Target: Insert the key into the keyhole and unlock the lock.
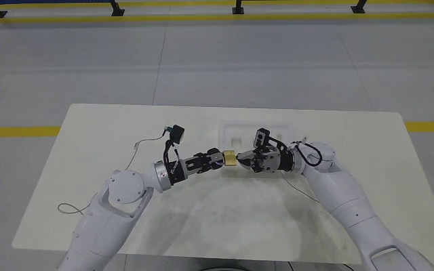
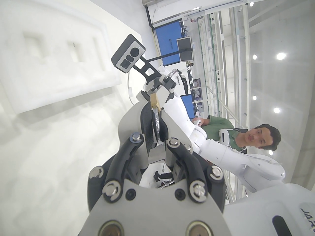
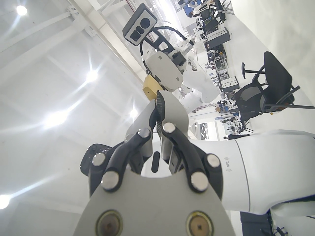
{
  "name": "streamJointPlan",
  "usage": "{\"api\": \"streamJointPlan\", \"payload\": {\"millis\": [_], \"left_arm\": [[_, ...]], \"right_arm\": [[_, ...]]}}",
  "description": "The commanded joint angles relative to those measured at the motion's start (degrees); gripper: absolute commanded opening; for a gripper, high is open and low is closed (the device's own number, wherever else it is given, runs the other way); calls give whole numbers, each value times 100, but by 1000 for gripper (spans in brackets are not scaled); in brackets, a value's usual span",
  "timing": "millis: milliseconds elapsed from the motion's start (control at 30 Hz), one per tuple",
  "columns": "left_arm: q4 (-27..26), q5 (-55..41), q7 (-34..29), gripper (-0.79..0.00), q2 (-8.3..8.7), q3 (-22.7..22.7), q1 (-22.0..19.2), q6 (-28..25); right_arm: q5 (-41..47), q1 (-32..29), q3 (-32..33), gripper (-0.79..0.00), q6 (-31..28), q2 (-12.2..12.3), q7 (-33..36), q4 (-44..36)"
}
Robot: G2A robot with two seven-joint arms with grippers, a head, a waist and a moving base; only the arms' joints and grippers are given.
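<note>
Holding the brass padlock with its silver shackle (image 1: 230, 158) steady above mid-table in the left gripper (image 1: 215, 158), clamped on it from 9 o'clock, we should keep the right gripper (image 1: 245, 161) at 3 o'clock, pinched together probably on the small key its pads (image 3: 161, 103) hide, square to the keyhole and twist gently.

key hidden w/in right gripper (image 3: 157, 101).
</note>
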Motion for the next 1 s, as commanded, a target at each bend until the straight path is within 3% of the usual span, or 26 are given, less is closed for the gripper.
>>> {"api": "streamJointPlan", "payload": {"millis": [0, 233, 333, 500, 800, 967], "left_arm": [[6, -3, 5, -785, 1, 4, -6, -12], [33, -45, 31, -785, 3, 21, -21, -4], [44, -86, 54, -785, 2, 27, -31, 21], [59, -102, 85, -785, 2, 40, -44, 48], [85, -218, 140, -785, -3, 70, -74, 107], [91, -276, 185, -785, -3, 59, -72, 154]], "right_arm": [[-1, 13, -11, -785, 31, -2, 9, 20], [16, 50, -49, -785, 73, -14, 12, 96], [23, 54, -43, -674, 11, -18, -11, 97], [21, 47, -22, -622, -95, -20, -57, 84], [-164, -27, 148, -646, -443, 30, -145, -42], [-563, -81, 264, -610, -782, 94, -84, -189]]}}
